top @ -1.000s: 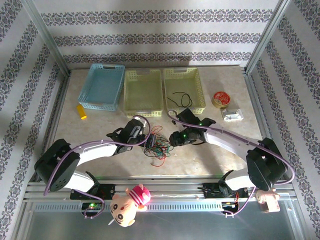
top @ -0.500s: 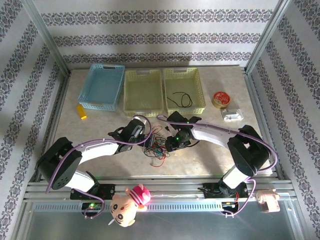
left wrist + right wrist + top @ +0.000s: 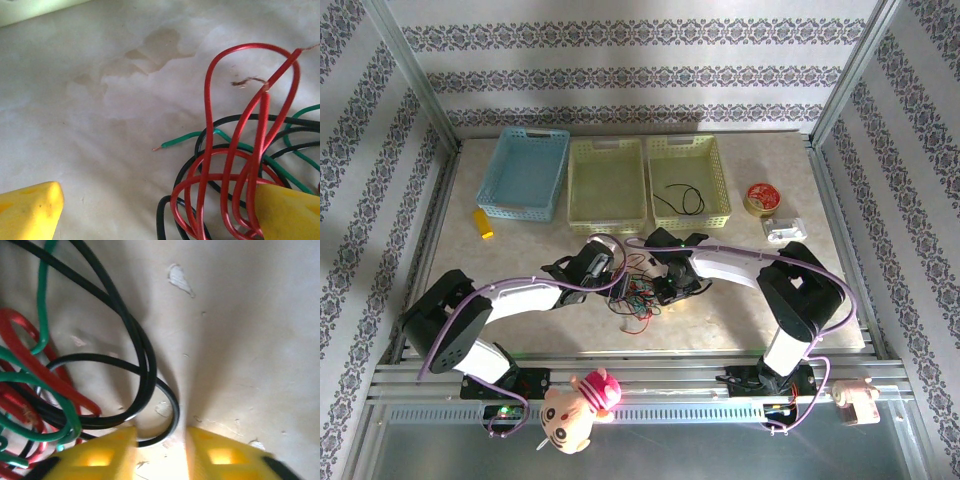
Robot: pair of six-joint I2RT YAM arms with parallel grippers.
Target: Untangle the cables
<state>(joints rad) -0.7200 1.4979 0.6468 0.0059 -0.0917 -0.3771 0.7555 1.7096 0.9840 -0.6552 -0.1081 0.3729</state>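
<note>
The cables (image 3: 635, 297) lie as one red, green and black tangle on the table's middle front. My left gripper (image 3: 608, 277) is at the tangle's left edge. In the left wrist view it (image 3: 160, 220) stands wide open, and red cable loops (image 3: 227, 175) rest against its right finger (image 3: 292, 212), over black and green strands (image 3: 190, 140). My right gripper (image 3: 657, 287) is low at the tangle's right side. Its jaws (image 3: 161, 455) stand narrowly apart, with a black cable loop (image 3: 172, 412) curving into the gap. Another black cable (image 3: 678, 198) lies in the right yellow basket (image 3: 688, 143).
A blue basket (image 3: 535, 133) and a second yellow basket (image 3: 607, 147) stand at the back. A red spool (image 3: 761, 197) and a small white box (image 3: 785, 231) sit at the right, a yellow block (image 3: 482, 222) at the left. A plush toy (image 3: 578, 400) hangs on the front rail.
My right arm has come down at the tangle and its jaws have narrowed. The left gripper has come down a little.
</note>
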